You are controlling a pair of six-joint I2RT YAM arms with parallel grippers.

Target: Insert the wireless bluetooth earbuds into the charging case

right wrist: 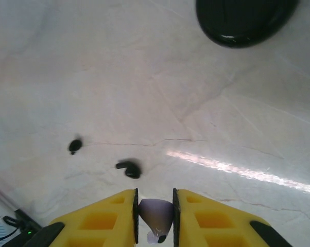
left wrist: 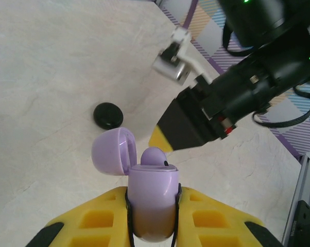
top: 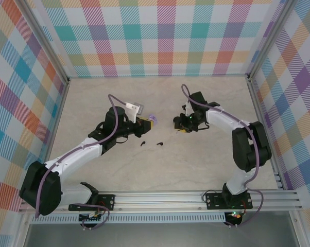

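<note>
Insertion of the lilac pair looks half done. The left gripper [left wrist: 153,195] is clamped tight on the lilac charging case [left wrist: 151,177], a smooth rounded pebble with its lid swung open toward ten o'clock and a seated earbud [left wrist: 154,156] inside. The right gripper [right wrist: 155,199] pinches a glossy lilac earbud [right wrist: 156,218], jaws nearly closed. Next, that bud needs lining up over the free socket and pressing in. On the pale veined bench [right wrist: 144,92], two black earbuds [right wrist: 128,168] lie at ten o'clock and a round black case [right wrist: 242,20] at one.

probably four earbuds [right wrist: 128,169] and two cases [left wrist: 152,198].
</note>
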